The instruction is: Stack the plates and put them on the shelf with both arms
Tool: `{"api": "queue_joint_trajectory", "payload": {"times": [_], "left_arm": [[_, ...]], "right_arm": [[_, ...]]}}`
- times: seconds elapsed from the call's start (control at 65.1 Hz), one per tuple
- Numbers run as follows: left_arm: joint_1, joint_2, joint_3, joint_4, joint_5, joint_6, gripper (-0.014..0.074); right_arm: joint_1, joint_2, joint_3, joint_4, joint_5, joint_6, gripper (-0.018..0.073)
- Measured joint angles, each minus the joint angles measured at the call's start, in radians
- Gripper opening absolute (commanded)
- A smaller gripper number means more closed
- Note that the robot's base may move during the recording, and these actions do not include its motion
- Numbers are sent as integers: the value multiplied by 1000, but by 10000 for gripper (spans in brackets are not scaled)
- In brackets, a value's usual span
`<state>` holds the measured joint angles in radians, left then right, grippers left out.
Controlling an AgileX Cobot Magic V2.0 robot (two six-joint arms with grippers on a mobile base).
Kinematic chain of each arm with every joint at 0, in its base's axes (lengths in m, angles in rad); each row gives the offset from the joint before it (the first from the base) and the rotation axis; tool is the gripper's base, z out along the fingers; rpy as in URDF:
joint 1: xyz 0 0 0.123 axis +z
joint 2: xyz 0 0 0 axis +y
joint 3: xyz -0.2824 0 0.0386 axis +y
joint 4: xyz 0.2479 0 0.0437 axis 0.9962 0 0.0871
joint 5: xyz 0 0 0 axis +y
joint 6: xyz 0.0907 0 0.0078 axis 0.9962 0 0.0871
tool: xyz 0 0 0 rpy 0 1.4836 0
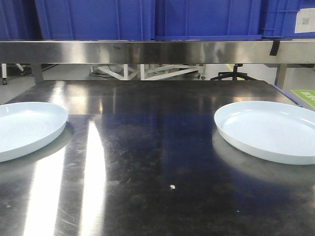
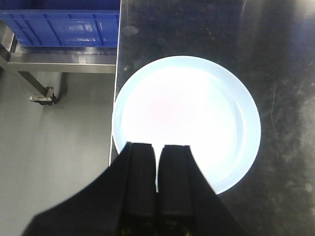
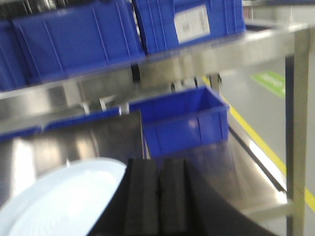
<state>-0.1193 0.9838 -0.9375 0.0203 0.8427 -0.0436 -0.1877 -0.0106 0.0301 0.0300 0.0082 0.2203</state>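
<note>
- Two pale blue plates are seen flat on the steel tabletop (image 1: 147, 162), well apart and not yet stacked. The left plate (image 1: 27, 128) lies at the left edge and the right plate (image 1: 270, 130) toward the right edge.
- Both are judged stiff, shallow, glossy and likely slippery. They are probably breakable if dropped, and light enough for one arm.
- The low raised rim is the only hold offered, so a pinch across the rim is advised, with one finger slid beneath.
- In the left wrist view the left plate's rim reaches the tabletop edge and perhaps overhangs it slightly. Access from below looks easiest there.
- The left end effector (image 2: 157, 150) hangs over the near rim of the left plate. Its fingers are drawn together to a thin slit and nothing is held.
- The right end effector (image 3: 158, 164) is closed and empty. That view is blurred, so the right plate is only roughly placed at its lower left.
- The shelf (image 1: 147, 51) above the back of the tabletop is loaded with blue crates (image 1: 98, 19), and no free spot on it is seen.
- A small pale speck (image 1: 172, 187) lies between the plates and is judged harmless.
</note>
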Motion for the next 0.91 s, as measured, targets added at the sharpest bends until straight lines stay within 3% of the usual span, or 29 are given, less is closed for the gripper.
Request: {"api": "queue_joint_trajectory", "payload": {"times": [0.077,0.2,0.446,0.6,0.707,0.907], "left_arm": [[0,0,0,0,-11,0,83],[0,2,0,0,-15,0,83],[0,2,0,-10,-5,0,83],[0,2,0,-13,-2,0,83],[0,2,0,-13,-1,0,83],[0,2,0,-13,1,0,83]], "right_arm": [[2,0,-19,0,3,21,47],[12,43,-188,0,172,30,47],[59,504,-544,0,318,30,47],[73,827,-731,0,483,20,47],[73,962,-817,0,559,18,47],[73,1068,-879,0,574,18,47]]}}
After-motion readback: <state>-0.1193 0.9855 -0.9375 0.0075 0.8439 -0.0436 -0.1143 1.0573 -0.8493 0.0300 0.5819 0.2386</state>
